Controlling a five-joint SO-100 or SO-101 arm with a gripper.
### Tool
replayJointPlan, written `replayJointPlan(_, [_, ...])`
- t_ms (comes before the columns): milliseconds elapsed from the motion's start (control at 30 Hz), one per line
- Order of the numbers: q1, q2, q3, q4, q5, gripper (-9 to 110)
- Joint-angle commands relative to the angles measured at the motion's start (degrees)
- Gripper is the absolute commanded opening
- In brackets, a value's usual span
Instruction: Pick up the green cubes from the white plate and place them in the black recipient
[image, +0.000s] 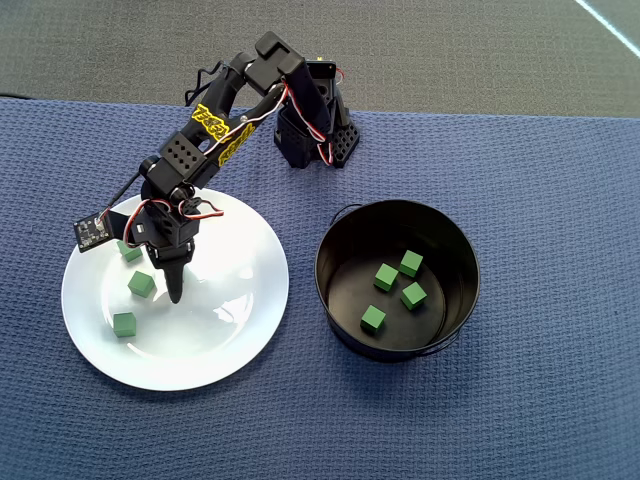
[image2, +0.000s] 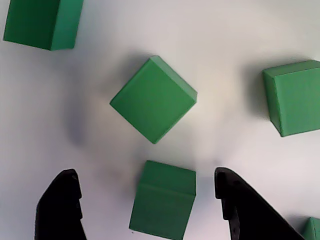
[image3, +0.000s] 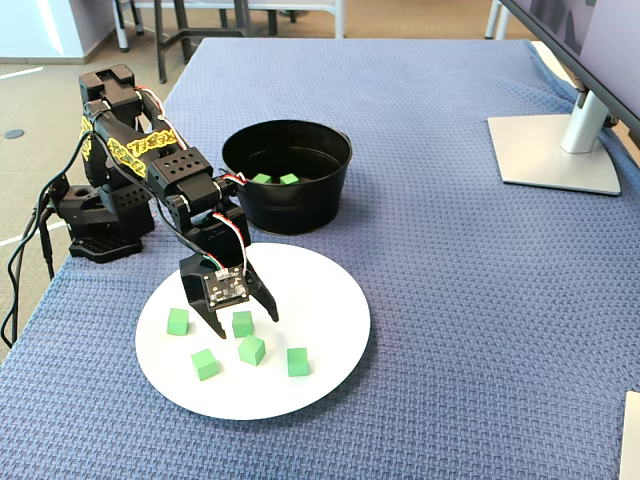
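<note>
My gripper (image2: 145, 171) is open and low over the white plate (image: 220, 335). One green cube (image2: 162, 207) lies between its two black fingers (image2: 60, 205) with a gap on each side. Three more green cubes (image2: 153, 98) lie on the plate just ahead in the wrist view, and the corner of another shows at the lower right. In the fixed view the gripper (image3: 243, 318) straddles a cube (image3: 242, 325), with several others (image3: 252, 349) around it on the plate (image3: 320, 300). The black recipient (image: 335, 262) stands right of the plate in the overhead view and holds several green cubes (image: 386, 277).
A blue woven cloth (image: 520, 400) covers the table. The arm's base (image3: 100, 215) stands at the left edge behind the plate in the fixed view. A monitor stand (image3: 555, 150) sits at the far right. The recipient (image3: 300, 210) has thin wire handles.
</note>
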Motion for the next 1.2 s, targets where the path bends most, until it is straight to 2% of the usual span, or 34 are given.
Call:
replayJointPlan(0, [-0.62, 0.97, -2.29, -1.23, 0.35, 24])
replayJointPlan(533, [-1.85, 6.06, 3.43, -1.85, 3.52, 20])
replayJointPlan(567, [-1.85, 6.06, 3.43, -1.93, 3.87, 18])
replayJointPlan(633, [-1.93, 5.71, 2.9, -3.69, 7.38, 0])
replayJointPlan(867, [-1.67, 6.15, 0.88, -2.2, 10.72, 0])
replayJointPlan(1000, [-2.55, 10.28, -9.4, 8.79, 22.85, 0])
replayJointPlan(1167, [-9.93, 22.32, -17.75, 24.61, 40.52, 0])
